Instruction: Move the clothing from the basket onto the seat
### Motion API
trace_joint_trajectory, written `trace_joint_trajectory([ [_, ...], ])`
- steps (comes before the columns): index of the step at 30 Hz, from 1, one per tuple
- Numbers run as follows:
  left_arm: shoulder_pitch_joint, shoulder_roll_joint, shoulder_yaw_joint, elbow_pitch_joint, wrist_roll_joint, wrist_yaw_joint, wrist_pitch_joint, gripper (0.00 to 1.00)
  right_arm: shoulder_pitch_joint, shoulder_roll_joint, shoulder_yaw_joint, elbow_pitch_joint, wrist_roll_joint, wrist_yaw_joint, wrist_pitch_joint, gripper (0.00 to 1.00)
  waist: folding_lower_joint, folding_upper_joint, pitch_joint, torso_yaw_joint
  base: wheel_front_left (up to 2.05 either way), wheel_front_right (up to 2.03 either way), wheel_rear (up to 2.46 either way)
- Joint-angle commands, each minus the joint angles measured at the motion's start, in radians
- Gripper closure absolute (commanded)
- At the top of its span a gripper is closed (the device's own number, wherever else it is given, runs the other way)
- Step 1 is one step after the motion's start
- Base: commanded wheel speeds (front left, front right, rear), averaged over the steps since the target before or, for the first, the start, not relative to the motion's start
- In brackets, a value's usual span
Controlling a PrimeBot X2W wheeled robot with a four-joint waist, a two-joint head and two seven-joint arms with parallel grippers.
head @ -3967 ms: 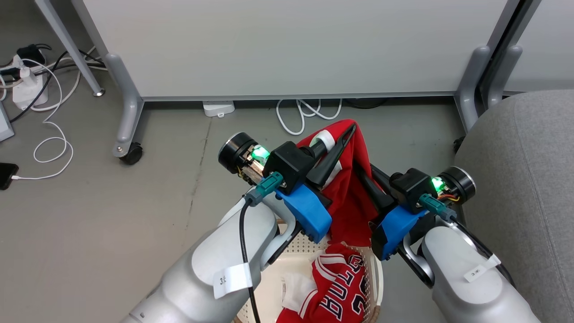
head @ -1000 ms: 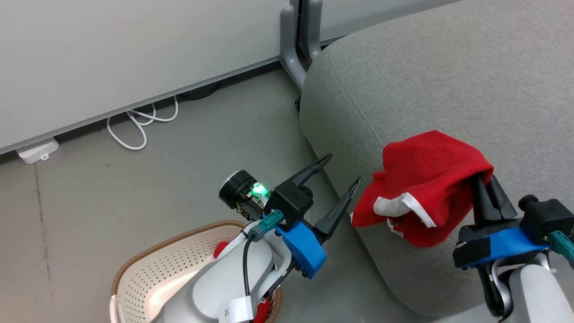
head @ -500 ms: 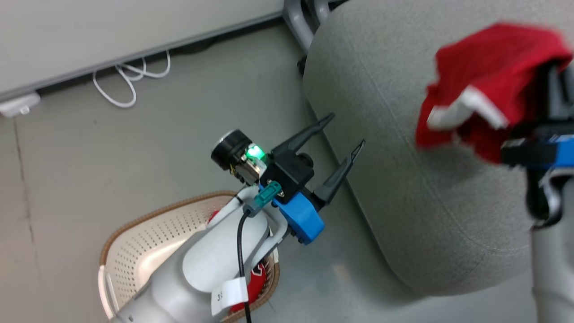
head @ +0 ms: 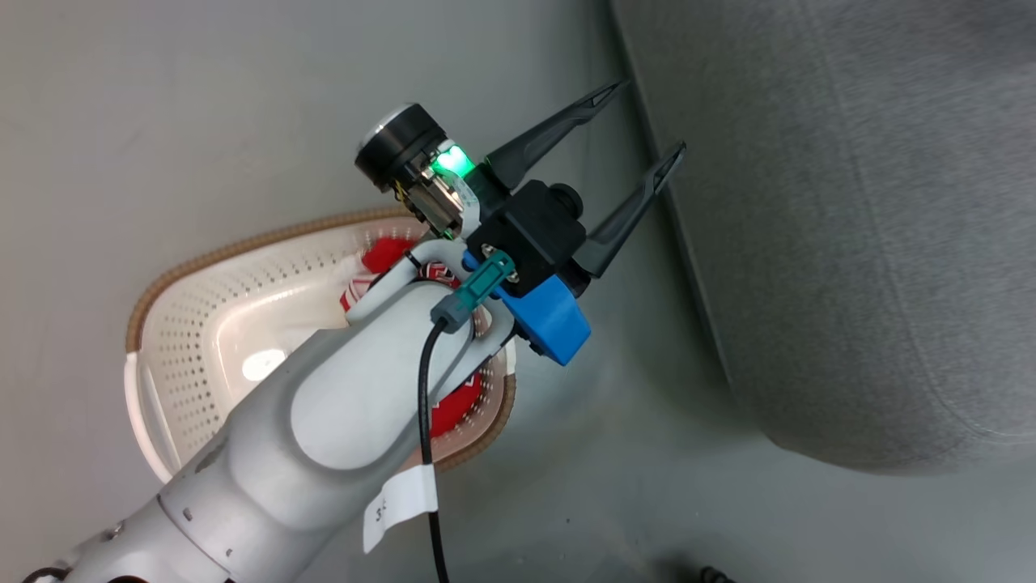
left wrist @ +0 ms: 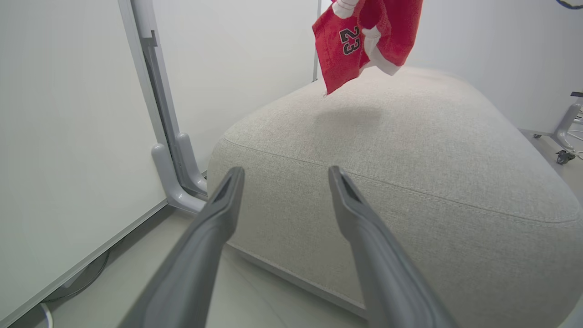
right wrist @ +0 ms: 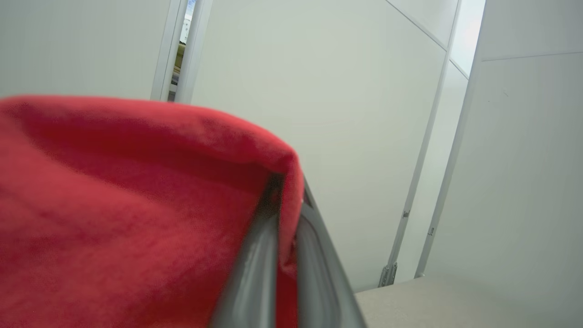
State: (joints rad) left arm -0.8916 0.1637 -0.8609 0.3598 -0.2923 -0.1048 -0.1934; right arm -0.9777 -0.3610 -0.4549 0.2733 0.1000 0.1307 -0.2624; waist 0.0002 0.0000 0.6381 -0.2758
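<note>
**Desk:** Where are our two end effectors?

**Field:** In the head view our left end effector (head: 649, 117) hangs over the grey floor (head: 162, 105), between the basket (head: 243, 241) and the seat (head: 850, 243). Its two dark fingers are spread wide with nothing between them. The left wrist view has the same end effector (left wrist: 284, 171) pointing at the rounded side of the seat (left wrist: 410, 182).

**Desk:** And the right one?

**Field:** Our right end effector (right wrist: 287, 218) has its fingers pinched together on a fold of the red garment (right wrist: 114, 205), which drapes over their tips. White partition panels (right wrist: 364, 114) stand behind it.

**Desk:** Where is the clothing?

**Field:** We see the red garment (left wrist: 360, 36), with white trim and the number 23, hanging over the top of the seat. It casts a soft shadow on the fabric. We cannot tell whether its lowest corner touches the seat. A second red garment (head: 384, 253) lies in the basket on the floor beside the seat. It is partly hidden by our pale left forearm (head: 348, 405), which crosses above it.
</note>
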Motion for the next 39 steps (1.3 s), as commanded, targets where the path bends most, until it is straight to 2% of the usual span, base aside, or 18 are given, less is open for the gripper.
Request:
trace_joint_trajectory([
  [1,-0.021,0.012,0.003,-0.012,0.005,0.006,0.004,0.0,-0.015,-0.018,-0.011,0.033,0.001,0.0,-0.004,1.0,-0.0002,0.0,0.086,0.032,0.0,0.0,0.0],
  [5,-0.027,0.034,0.005,-0.037,0.012,0.015,0.013,0.0,0.012,-0.034,-0.011,0.135,-0.013,0.0,-0.004,1.0,-0.0002,0.0,0.118,0.029,0.0,0.0,0.0],
  [12,-0.009,0.062,0.002,-0.061,0.006,0.022,0.022,0.0,0.082,0.002,-0.017,0.318,-0.003,0.0,-0.004,1.0,-0.0002,0.0,0.13,0.015,0.0,0.0,0.0],
  [19,0.0,0.07,0.001,-0.06,-0.005,0.026,0.016,0.0,0.124,0.023,0.001,0.426,0.017,0.0,-0.004,1.0,-0.0002,0.0,0.108,0.012,0.0,0.0,0.0],
  [20,0.001,0.07,0.001,-0.059,-0.005,0.028,0.013,0.0,0.126,0.023,0.004,0.43,0.018,0.0,-0.004,0.75,-0.0002,0.0,0.102,0.012,0.0,0.0,0.0],
  [21,0.003,0.069,-0.001,-0.057,-0.007,0.029,0.012,0.0,0.129,0.022,0.002,0.423,0.017,0.0,-0.004,0.0,-0.0002,0.0,0.095,0.013,0.0,0.0,0.0],
  [28,0.029,0.049,0.001,-0.033,-0.024,0.038,-0.024,0.0,0.226,0.011,0.007,0.399,0.01,0.0,-0.004,0.0,-0.0002,0.0,0.022,0.027,0.0,0.0,0.0],
  [39,0.129,0.02,0.044,0.023,-0.08,0.063,-0.069,0.0,0.527,0.053,0.036,0.264,-0.045,0.0,-0.004,0.0,-0.0002,0.0,-0.189,0.019,0.0,0.0,0.0],
])
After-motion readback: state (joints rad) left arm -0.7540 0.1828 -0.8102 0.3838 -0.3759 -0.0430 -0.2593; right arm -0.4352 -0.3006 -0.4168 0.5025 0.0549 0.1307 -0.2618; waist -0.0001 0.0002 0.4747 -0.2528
